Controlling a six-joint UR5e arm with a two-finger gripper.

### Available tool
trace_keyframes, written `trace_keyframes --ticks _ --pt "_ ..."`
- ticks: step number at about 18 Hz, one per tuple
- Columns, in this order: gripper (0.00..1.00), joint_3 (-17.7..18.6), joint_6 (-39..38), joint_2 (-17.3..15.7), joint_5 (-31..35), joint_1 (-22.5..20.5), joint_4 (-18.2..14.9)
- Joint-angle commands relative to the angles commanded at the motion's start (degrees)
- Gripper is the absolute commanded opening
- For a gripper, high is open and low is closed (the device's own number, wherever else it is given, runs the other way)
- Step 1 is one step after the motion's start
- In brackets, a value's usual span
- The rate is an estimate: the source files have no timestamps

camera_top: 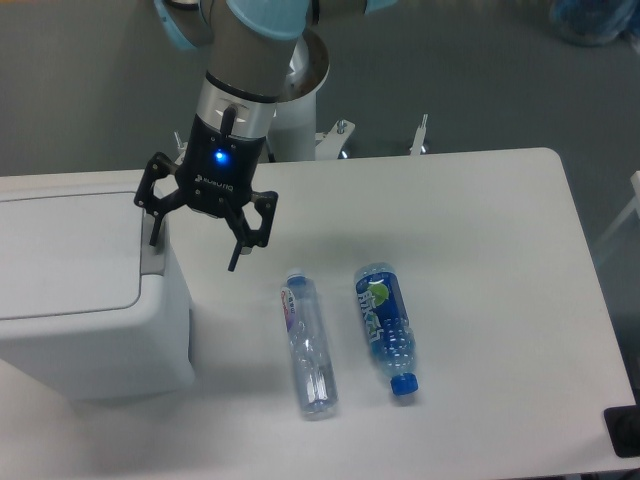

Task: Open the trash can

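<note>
Two bottles (pixel 345 335) lying on white table (pixel 480 240); grey floor behind.

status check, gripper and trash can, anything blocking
Gripper open, empty, hovering at the bin's right edge. Trash can lid shut, grey tab untouched. Two bottles lie clear to the right.

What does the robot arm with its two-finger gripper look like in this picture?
The arm has pale blue joint covers and a silver-grey wrist section with a black slot. The gripper has a black body with a glowing blue light and small white lettering, which I cannot read with certainty. Two thin black linkage fingers branch out from it. No loose cables are visible.
</note>
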State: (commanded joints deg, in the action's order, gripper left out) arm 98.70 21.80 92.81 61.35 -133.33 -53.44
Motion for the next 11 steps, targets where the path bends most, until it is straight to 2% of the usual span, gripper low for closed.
trace_keyframes --ticks 11 --pt "1.00 0.00 0.09 0.44 0.09 0.35 0.00"
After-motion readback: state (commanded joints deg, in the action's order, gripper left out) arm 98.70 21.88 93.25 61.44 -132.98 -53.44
